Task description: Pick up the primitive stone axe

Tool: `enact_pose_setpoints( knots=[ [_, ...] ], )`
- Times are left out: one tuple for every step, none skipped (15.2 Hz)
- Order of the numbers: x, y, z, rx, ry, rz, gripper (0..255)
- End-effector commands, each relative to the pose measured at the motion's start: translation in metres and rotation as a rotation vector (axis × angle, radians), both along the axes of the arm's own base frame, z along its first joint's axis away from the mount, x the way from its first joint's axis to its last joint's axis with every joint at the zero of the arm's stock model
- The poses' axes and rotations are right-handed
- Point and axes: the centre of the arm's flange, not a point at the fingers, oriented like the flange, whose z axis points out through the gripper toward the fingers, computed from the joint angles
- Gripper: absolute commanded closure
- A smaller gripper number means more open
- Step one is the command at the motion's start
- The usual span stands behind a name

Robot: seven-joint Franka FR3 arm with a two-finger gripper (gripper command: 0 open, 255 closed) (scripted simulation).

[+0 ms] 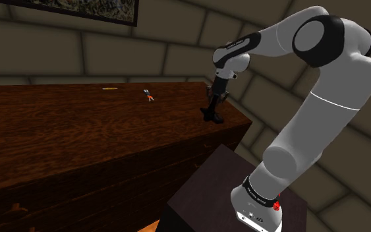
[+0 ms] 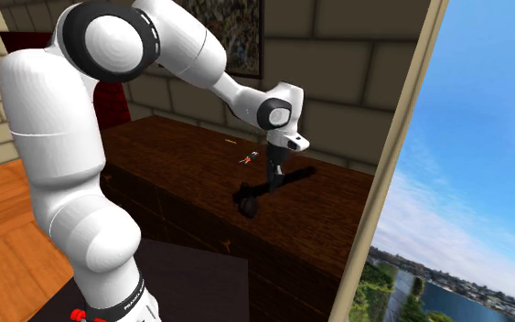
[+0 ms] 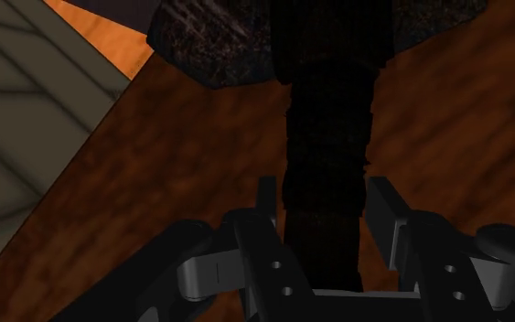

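Observation:
The stone axe (image 3: 324,137) has a dark, rough handle and a dark stone head (image 3: 214,41). My black gripper (image 3: 324,199) is shut on the handle, one finger (image 3: 266,197) on each side of it. In the shoulder view the gripper (image 1: 217,92) stands over the wooden table's right end, and the axe (image 1: 211,116) lies crosswise under it, nearly flat, close to the top. From the second exterior view, the axe (image 2: 262,190) slants below the gripper (image 2: 274,169), with its head lowest.
The long dark wooden table (image 1: 78,132) holds a small red and teal object (image 1: 149,96) and a thin yellow piece (image 1: 109,87) near its back edge. A stone wall runs behind it. The stand (image 1: 210,191) lies below the table's right end.

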Motion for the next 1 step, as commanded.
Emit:
enact_pose_setpoints(
  knots=[
    [0.0003, -0.0005, 0.0039, 0.0, 0.0, 0.0, 255]
  ],
)
